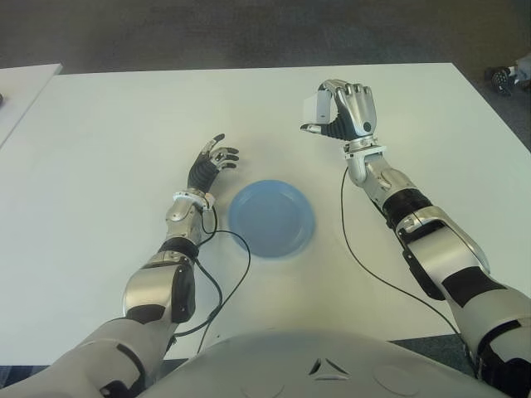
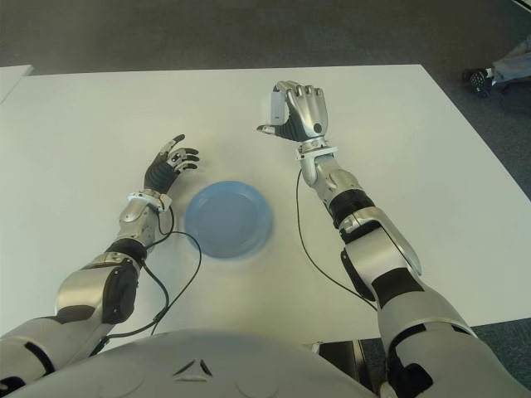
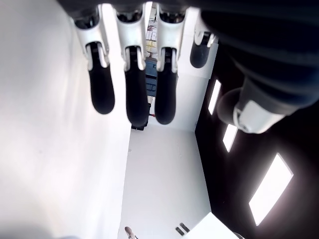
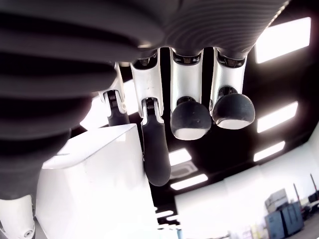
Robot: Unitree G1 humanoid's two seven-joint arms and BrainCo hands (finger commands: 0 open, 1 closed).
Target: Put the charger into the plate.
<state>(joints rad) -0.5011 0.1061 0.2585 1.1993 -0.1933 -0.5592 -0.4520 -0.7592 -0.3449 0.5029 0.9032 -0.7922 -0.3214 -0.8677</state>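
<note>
The right hand (image 1: 342,112) is raised above the white tabletop (image 1: 108,141), fingers curled around one white charger (image 1: 317,108) pinched against the thumb. It sits at about one o'clock from the single blue plate (image 1: 272,218), well apart from it. The left hand (image 1: 211,163) shows just beside the plate at ten o'clock, fingers loosely spread and holding nothing. Bare tabletop lies all around the plate, with the far edge well beyond the left hand but just beyond the right.
</note>
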